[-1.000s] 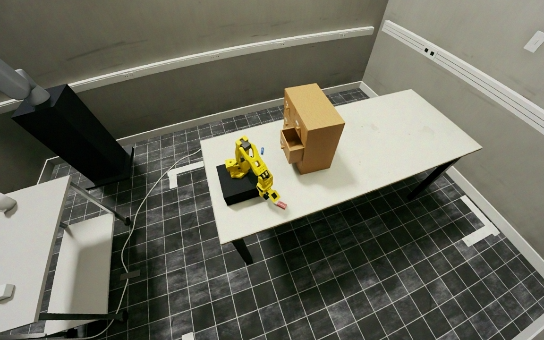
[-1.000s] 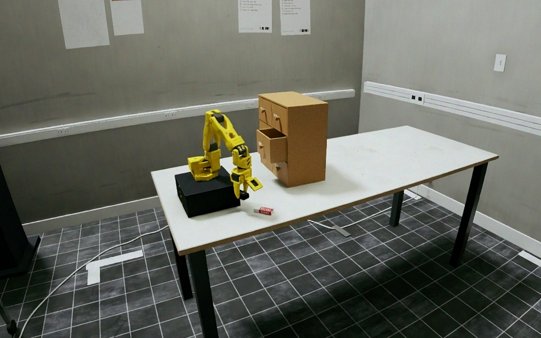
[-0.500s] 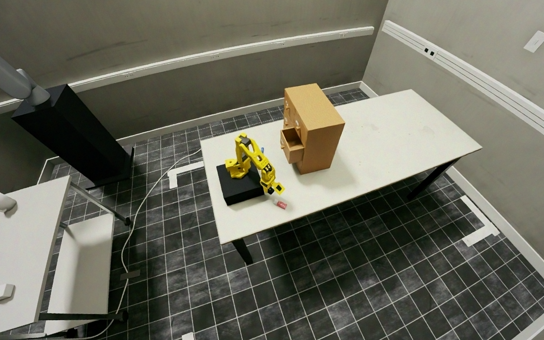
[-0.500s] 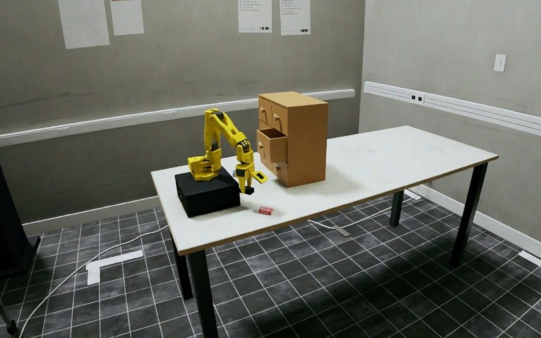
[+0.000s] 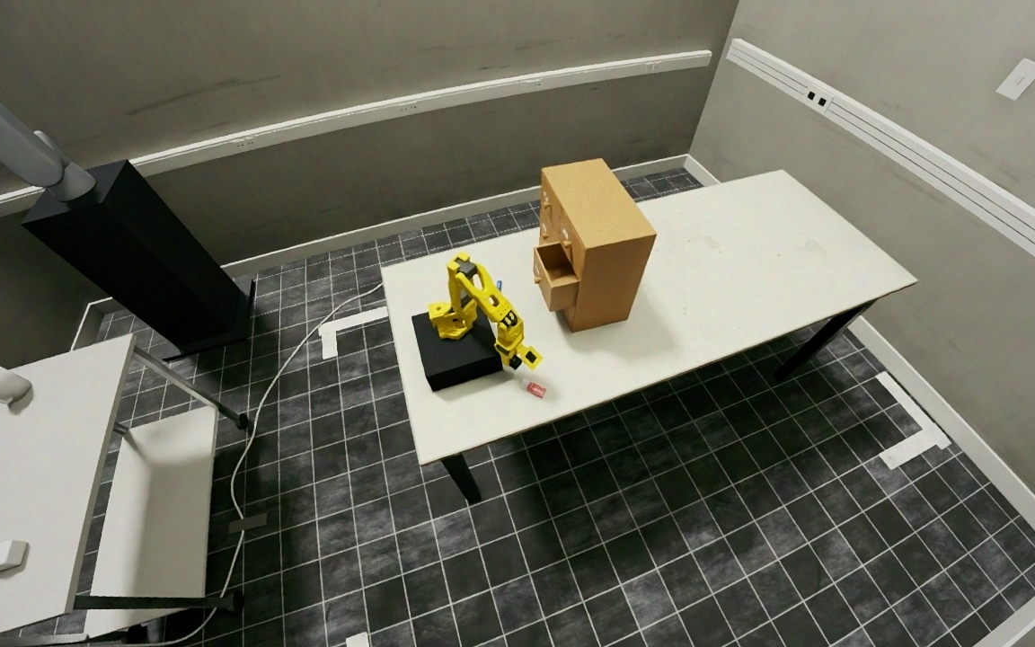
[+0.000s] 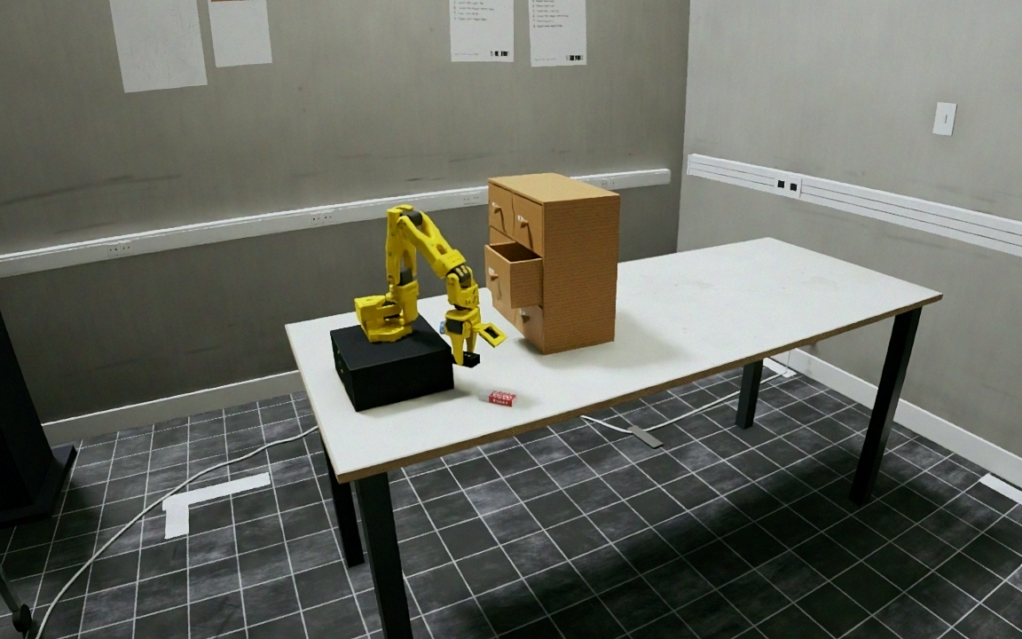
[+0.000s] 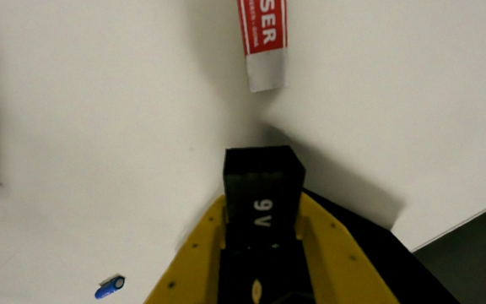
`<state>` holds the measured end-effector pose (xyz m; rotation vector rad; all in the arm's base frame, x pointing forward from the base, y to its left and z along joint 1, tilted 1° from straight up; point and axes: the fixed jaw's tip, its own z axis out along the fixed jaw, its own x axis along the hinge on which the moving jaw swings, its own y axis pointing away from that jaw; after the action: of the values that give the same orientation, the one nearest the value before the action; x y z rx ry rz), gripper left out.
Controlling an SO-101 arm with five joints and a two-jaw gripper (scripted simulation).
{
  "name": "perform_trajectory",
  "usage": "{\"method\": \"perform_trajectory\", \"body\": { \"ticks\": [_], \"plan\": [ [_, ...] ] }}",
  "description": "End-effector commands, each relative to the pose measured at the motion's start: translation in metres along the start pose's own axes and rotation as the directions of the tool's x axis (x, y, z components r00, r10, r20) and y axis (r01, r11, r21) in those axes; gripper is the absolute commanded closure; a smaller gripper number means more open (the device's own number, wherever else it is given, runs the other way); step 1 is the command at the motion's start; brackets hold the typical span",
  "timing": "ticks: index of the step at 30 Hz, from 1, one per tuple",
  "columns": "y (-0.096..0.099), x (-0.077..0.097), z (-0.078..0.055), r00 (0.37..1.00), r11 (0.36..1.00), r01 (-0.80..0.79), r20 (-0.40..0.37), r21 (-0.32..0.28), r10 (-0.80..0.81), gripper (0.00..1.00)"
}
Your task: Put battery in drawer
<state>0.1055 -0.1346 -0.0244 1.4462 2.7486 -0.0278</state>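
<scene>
Yellow arm [image 5: 481, 291] [image 6: 424, 244] arched forward, jaws [image 5: 523, 361] [image 6: 470, 355] pointing down, closed on the nine-volt battery [image 5: 514, 361] [image 6: 468, 359] [image 7: 264, 186], above the table [image 5: 714, 273] [image 6: 705, 294] [image 7: 99, 127]

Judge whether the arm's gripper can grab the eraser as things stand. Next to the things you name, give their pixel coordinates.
Probably not: the gripper [image 5: 517, 363] [image 6: 467, 358] [image 7: 263, 211] is shut on the nine-volt battery [image 7: 264, 186], though nothing visible blocks the eraser [image 5: 533, 389] [image 6: 501, 398] [image 7: 264, 25] itself.

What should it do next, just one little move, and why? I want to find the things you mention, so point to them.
Probably swing the gripper [image 5: 515, 366] [image 6: 468, 361] [image 7: 263, 211] toward the open drawer [image 5: 555, 277] [image 6: 516, 273], lifting as it goes. The nine-volt battery [image 5: 514, 361] [image 6: 467, 359] [image 7: 264, 186] is held in it, but hangs low near the eraser [image 5: 534, 389] [image 6: 501, 398] [image 7: 266, 29], below the drawer's rim. I can't read that drawer's letter.
</scene>
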Motion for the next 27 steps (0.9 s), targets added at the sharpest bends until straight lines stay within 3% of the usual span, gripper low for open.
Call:
{"method": "perform_trajectory", "body": {
  "ticks": [1, 9, 17, 19, 27],
  "plan": [
    [-0.002, -0.002, -0.001, 1.0, 1.0, -0.011, 0.008, 0.0, 0.011, 1.0],
    [0.029, 0.006, 0.0, 0.986, 0.986, 0.169, -0.001, -0.007, -0.169, 1.0],
    [0.061, 0.021, 0.0, 0.93, 0.93, 0.367, -0.009, -0.015, -0.367, 1.0],
    [0.061, 0.021, 0.0, 0.93, 0.93, 0.367, -0.009, -0.015, -0.367, 1.0],
    [0.088, 0.043, 0.0, 0.835, 0.835, 0.55, -0.016, -0.022, -0.55, 1.0]
  ]
}}
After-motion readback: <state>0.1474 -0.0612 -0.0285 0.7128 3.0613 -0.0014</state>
